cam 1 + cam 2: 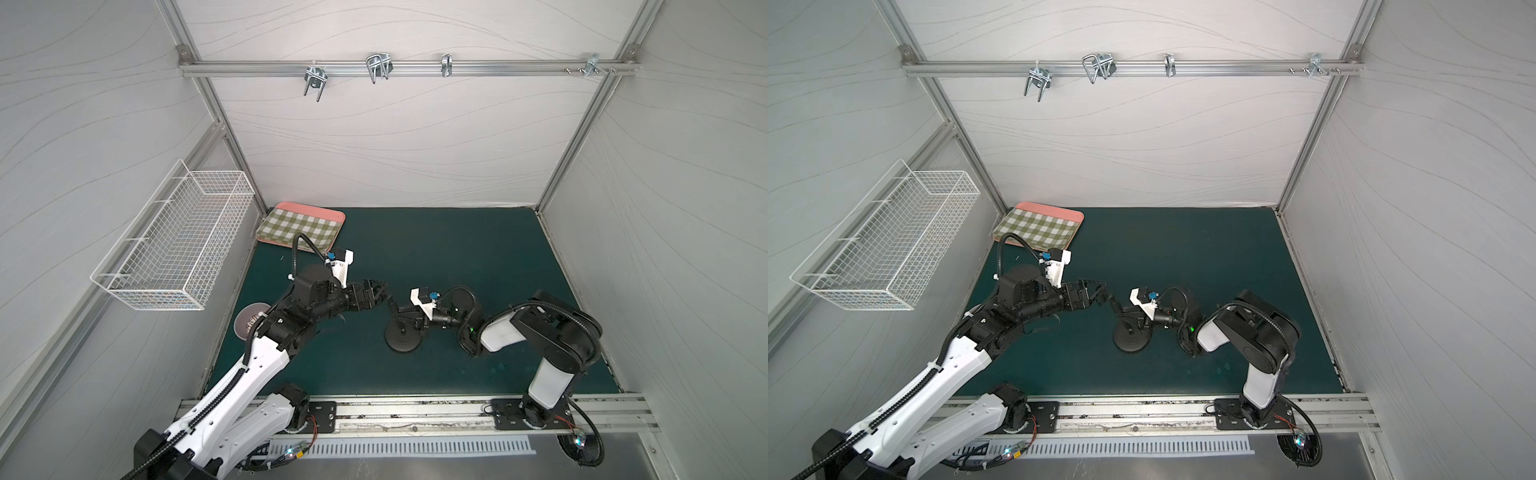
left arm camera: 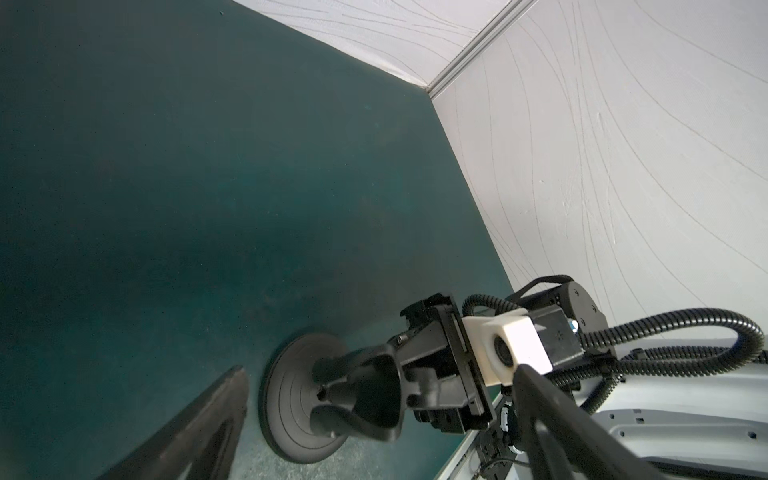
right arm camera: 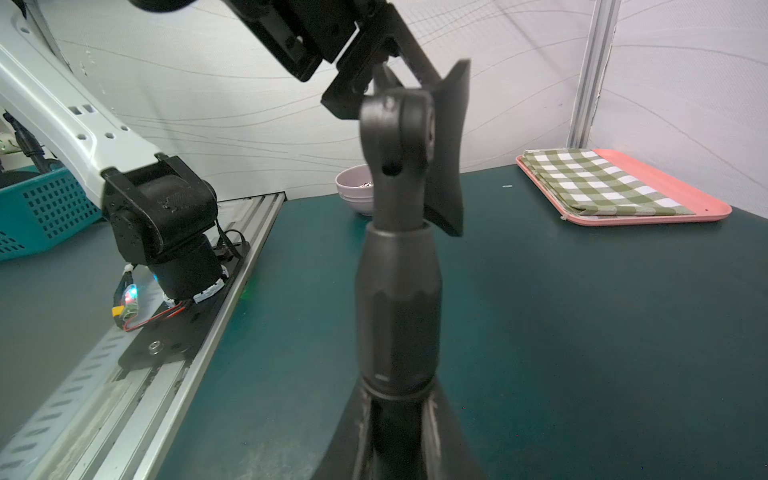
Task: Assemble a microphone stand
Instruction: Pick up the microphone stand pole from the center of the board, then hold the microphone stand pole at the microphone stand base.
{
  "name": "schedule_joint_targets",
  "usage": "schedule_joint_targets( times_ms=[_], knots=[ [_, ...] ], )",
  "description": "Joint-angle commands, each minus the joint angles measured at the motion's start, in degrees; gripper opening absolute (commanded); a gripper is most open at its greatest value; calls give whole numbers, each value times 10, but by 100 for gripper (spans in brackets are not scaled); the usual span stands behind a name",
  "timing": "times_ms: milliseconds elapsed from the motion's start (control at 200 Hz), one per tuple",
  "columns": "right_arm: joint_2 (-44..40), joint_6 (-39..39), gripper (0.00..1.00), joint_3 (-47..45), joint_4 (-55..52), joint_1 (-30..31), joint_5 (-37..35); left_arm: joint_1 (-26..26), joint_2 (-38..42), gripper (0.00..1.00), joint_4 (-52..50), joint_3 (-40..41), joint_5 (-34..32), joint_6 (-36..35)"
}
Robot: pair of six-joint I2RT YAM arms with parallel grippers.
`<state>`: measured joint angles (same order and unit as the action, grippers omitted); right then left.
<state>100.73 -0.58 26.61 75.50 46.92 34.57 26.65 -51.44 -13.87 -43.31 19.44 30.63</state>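
Near the middle of the table point(image 1: 478, 257), the microphone stand point(image 1: 401, 340) was set on its disc base point(image 2: 291, 395), its rod point(image 3: 397, 311) pinched low by the right hand point(image 1: 400, 321), probably for steadying; the left hand point(image 1: 383, 291) was spread just beside the clip point(image 3: 446, 145).

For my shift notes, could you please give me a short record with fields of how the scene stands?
right hand: shut on rod
rod: upright on base, on green mat
left hand: open, close to the rod's clip, holding nothing
tray: far left corner, checked cloth on it
bowl: at the mat's left edge
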Motion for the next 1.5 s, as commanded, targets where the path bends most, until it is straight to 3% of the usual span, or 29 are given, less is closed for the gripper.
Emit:
schedule_joint_targets(
  times_ms=[0, 350, 835, 1496],
  knots=[
    [9, -31, 12, 4, 38, 5, -1, -1, -15, 96, -14, -40, -1, -34],
    [39, -48, 12, 15, 39, 14, -17, 11, -39, 88, -9, -31, 35, -39],
    [47, -73, 14, 12, 39, 17, -33, 32, -69, 76, -92, -70, 16, -78],
    [41, -66, 15, -18, 39, 17, -34, 63, -102, 62, -99, -86, 26, -75]
  ],
)
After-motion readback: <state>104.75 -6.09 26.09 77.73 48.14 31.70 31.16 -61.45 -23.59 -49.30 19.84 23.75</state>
